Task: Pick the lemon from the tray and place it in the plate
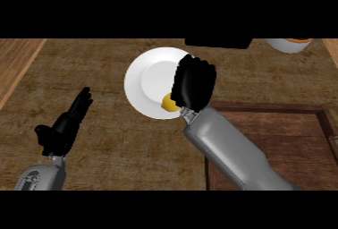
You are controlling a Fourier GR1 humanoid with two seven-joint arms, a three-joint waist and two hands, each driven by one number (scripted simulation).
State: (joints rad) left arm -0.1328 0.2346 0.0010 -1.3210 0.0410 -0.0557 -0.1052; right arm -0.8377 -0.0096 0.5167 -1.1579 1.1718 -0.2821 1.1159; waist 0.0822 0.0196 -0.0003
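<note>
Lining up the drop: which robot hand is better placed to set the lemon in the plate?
Right. The right robot hand is over the white plate, holding the lemon; the left robot hand rests open left of the plate.

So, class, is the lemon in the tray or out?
Out. The lemon shows over the white plate, partly under the right hand, outside the tray. Released or held: cannot tell.

The worn, dark-grained wooden counter (99, 147) took up most of what I could see, with a strip of paler wood (16, 62) running along its left side. At the far edge sat a flat black object (218, 43), partly cut off, and off to its right stood a white container (290, 44) showing something orange inside.
</note>
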